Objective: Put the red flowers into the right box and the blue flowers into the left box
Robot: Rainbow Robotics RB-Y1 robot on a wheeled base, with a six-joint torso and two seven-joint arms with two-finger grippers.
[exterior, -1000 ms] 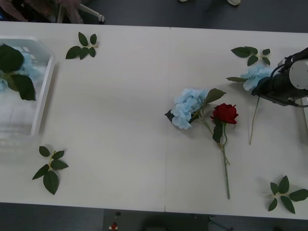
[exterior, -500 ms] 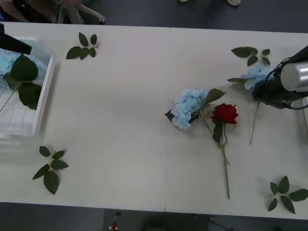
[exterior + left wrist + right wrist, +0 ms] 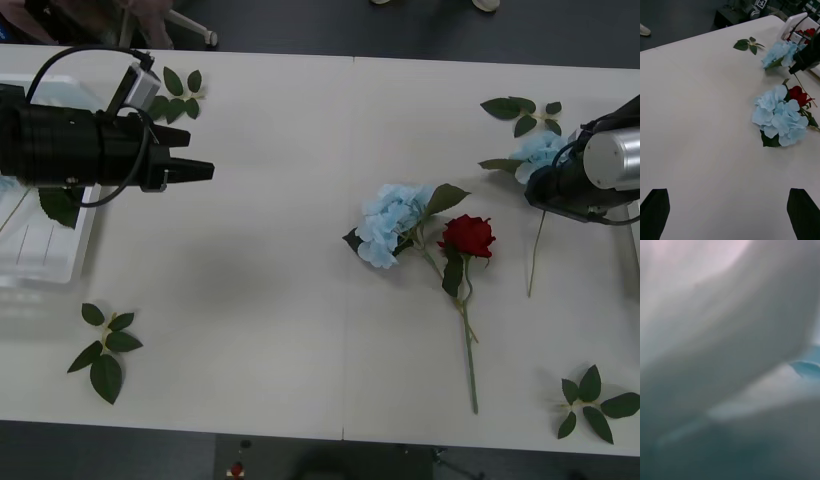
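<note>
The left gripper point(image 3: 200, 170) is held spread at nine o'clock beside the left box point(image 3: 75, 262) — the right gripper's point(image 3: 540, 185) jaws cannot be told, a blue hydrangea point(image 3: 540, 148) at three o'clock.

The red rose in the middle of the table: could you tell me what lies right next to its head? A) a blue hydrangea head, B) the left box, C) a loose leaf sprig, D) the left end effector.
A: the red rose lies with its head beside a blue hydrangea, their stems crossing; the front view and the left wrist view both show it.
</note>
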